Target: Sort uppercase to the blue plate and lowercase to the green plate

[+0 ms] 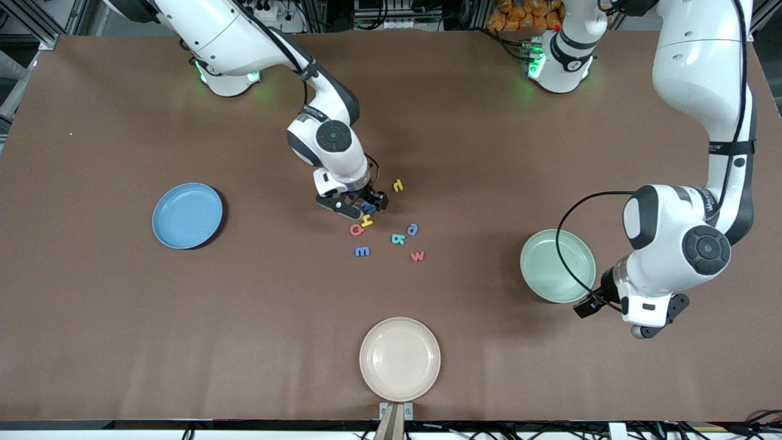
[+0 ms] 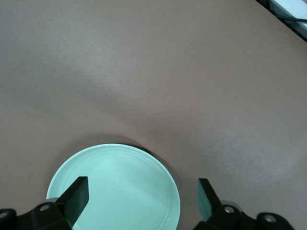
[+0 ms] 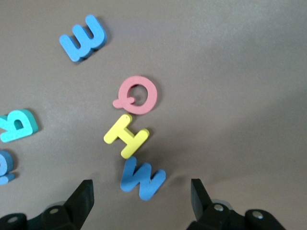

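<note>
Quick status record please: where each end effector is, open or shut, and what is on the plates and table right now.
right end effector: low over the letter cluster, open, straddling a blue letter beside the yellow H
left end effector: waiting over the green plate, open, holding nothing
blue plate: no letters on it
green plate: no letters on it
cream plate: no letters on it
red Q: on the table, touching the H

Worktop [image 1: 122, 342]: broad, matte brown surface, evenly lit, with soft shadows. Cream round plate [image 1: 399, 359]: near the front camera's edge. Silver metal framing [image 1: 24, 24]: along the robots' edge. Orange bagged goods [image 1: 519, 13]: stacked past that edge. Dark cables [image 1: 721, 428]: along the near edge.
</note>
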Motion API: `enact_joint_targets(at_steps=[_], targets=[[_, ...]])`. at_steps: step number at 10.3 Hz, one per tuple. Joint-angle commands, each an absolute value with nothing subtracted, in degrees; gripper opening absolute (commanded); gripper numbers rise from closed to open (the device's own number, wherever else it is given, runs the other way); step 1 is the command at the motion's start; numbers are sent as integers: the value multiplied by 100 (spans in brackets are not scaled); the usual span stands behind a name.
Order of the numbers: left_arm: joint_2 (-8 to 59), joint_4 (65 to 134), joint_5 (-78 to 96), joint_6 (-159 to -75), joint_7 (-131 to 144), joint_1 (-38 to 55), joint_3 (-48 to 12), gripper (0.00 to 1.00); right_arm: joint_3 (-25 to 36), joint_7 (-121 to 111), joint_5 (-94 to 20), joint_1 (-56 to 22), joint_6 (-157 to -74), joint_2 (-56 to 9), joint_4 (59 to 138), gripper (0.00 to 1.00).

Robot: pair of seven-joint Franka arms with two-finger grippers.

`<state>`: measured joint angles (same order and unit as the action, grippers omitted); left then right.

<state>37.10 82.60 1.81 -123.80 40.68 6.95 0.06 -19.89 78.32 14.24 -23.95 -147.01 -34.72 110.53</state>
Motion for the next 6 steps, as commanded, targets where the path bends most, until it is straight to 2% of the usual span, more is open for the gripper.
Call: enact_joint_targets(at_steps=[1,4,6], targets=[[3630,8297,202,-12384,4087,747,0,100,-1803,8059,1626,-2653,-14643,-3691,10706,90],[3639,8306,193,-12384,4113,747,-9,100,-1539,8086,1792,-2909,-14643,-3831,10600,89],[3639,8306,193,-12384,4113,747,-9,100,-1538,8077,1811,-2918,-14634,-3850,10600,85]])
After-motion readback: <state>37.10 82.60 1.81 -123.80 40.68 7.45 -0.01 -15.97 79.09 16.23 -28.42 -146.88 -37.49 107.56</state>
